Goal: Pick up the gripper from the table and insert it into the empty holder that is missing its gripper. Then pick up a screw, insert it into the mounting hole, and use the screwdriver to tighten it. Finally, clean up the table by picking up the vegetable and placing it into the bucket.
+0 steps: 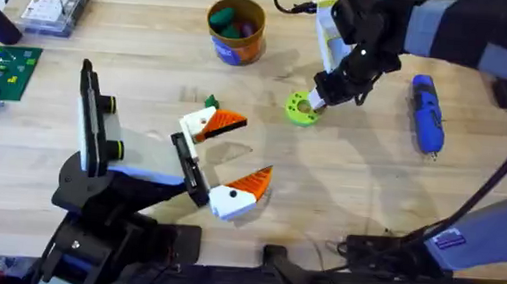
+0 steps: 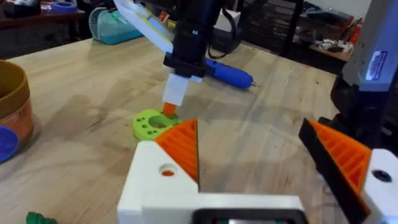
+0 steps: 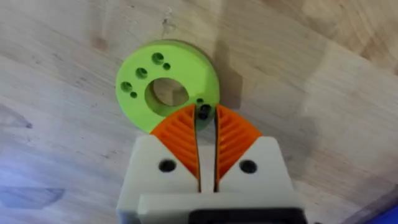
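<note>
My right gripper (image 1: 315,100) reaches down to the lime-green ring disc (image 1: 302,108) on the table (image 1: 366,195). In the right wrist view its orange pads (image 3: 233,134) are slightly open around a small black screw (image 3: 203,112) at the disc's rim (image 3: 165,84). My left gripper (image 1: 251,148) stands open and holds nothing, a little nearer than the disc (image 2: 149,123). The blue screwdriver (image 1: 425,114) lies right of the disc. The orange bucket (image 1: 235,29) stands at the back with green and dark pieces in it. A small green vegetable (image 1: 210,101) lies by the left gripper. The loose gripper and the holder are out of view.
A clear plastic box (image 1: 53,3) with a red-handled tool and a green board (image 1: 4,66) sit at the far left. Cables (image 1: 380,249) lie along the near edge. Bare wood stretches between the disc and the near right.
</note>
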`<state>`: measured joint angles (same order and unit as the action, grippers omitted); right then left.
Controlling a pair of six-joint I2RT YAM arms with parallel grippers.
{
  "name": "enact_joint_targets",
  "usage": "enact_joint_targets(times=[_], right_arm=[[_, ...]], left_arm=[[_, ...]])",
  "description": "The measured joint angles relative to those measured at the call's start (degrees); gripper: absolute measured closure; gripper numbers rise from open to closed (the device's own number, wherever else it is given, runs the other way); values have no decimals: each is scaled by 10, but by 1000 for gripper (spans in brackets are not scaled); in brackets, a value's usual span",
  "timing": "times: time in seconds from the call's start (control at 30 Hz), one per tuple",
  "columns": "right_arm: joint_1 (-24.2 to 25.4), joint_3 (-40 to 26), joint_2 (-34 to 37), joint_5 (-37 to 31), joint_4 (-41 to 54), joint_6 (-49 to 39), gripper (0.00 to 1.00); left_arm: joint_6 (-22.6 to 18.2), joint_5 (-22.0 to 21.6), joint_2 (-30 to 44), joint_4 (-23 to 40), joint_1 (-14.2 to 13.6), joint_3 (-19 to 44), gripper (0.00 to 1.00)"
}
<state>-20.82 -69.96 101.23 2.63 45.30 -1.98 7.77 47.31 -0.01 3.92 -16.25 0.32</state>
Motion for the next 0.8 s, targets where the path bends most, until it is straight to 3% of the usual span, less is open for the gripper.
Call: enact_joint_targets(times=[0.8], right_arm=[[0,-15,0,-2,12,-2,921]], left_arm=[[0,0,0,0,0,0,14]])
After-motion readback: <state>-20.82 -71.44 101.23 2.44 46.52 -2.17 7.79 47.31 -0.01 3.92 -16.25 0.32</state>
